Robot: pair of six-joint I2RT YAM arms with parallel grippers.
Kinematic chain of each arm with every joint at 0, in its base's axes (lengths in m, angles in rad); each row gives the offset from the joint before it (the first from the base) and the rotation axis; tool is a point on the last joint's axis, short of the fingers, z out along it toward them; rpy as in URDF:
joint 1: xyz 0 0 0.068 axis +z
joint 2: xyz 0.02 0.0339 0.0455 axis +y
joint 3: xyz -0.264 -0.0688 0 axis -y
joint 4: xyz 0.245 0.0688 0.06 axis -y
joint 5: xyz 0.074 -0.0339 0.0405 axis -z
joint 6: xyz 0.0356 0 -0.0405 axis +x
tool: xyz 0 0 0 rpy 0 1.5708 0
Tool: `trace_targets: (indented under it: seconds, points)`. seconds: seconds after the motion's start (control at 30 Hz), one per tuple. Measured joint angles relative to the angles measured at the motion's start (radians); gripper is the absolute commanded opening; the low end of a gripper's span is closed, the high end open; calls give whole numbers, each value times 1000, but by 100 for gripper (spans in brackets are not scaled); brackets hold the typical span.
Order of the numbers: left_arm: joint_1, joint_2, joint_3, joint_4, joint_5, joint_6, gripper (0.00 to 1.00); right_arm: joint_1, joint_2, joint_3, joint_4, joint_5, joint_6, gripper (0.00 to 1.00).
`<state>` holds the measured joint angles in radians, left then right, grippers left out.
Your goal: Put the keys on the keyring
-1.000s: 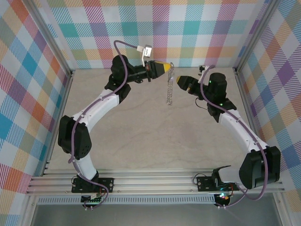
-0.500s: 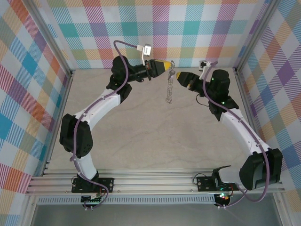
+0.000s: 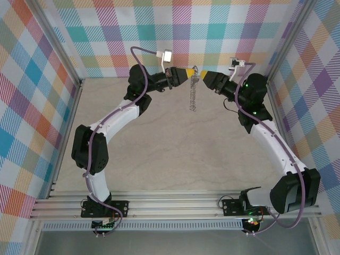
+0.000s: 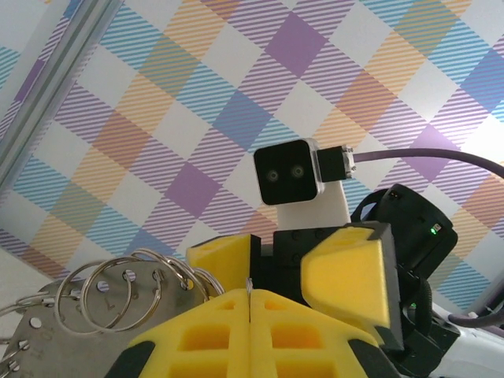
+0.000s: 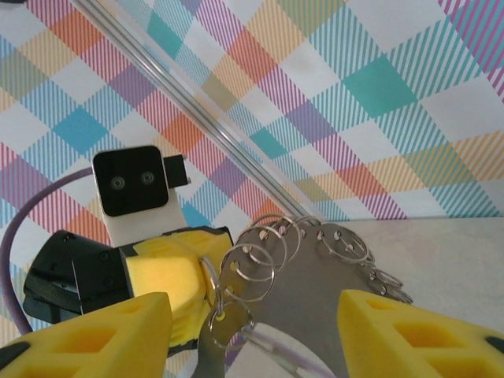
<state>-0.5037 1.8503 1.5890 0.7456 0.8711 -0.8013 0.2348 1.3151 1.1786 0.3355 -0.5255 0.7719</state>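
Above the far edge of the surface (image 3: 159, 154), your left hand (image 3: 187, 74) is pressing shut on the keyring (image 3: 193, 94), which is dangling below its tips. Just to its right, your right hand (image 3: 206, 76) is facing it, fingers apart and gripping nothing, the rings sitting between them. Threading looks not yet done, and you cannot tell the keys from the silvery links.

White arms (image 3: 114, 119), yellow gripper pads (image 4: 346, 276)
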Motion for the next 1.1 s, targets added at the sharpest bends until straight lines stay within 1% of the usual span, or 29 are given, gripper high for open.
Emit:
trace_targets:
  seconds: [0.1,0.27,0.5,1.1]
  points:
    - [0,0,0,10,1,-3,0,-11,34,1,50,-26,32,50]
    - [0,0,0,17,3,-4,0,-13,80,1,116,-71,73,46]
    - [0,0,0,17,3,-14,0,-13,84,1,178,-94,89,41]
    - [0,0,0,17,3,-15,0,-12,84,2,234,-142,137,40]
